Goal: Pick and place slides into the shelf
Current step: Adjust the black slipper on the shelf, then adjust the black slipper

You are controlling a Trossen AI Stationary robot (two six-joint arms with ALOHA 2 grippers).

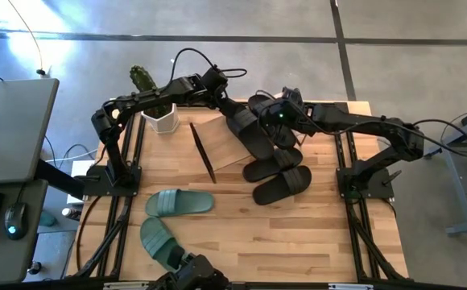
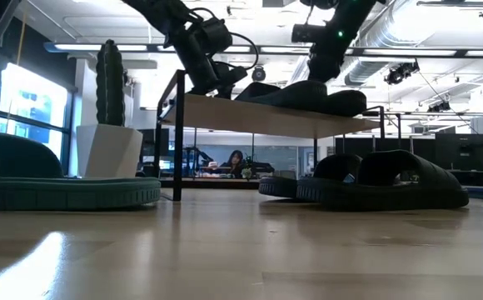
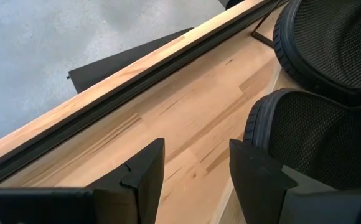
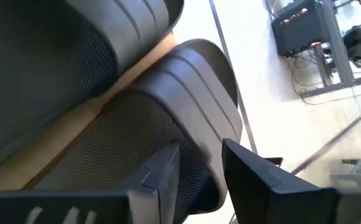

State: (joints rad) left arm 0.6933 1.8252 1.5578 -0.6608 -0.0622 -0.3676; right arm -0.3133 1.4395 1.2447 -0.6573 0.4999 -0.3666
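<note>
Green slides (image 1: 179,202) lie nearest in the high view, one more (image 1: 159,242) at the near edge — both untouched. Two black slides (image 1: 282,184) wait on the table right of the shelf (image 1: 217,141). Low view: two black slides (image 2: 308,96) sit on the shelf's top board. Left wrist view: left gripper (image 3: 196,171), fingers spread, hovers beside them, holding nothing. Right wrist view: right gripper (image 4: 200,167), fingers apart over a black strap, pinching nothing. Judgement: second slide just placed — next, right arm clears upward and goes for a table slide.
</note>
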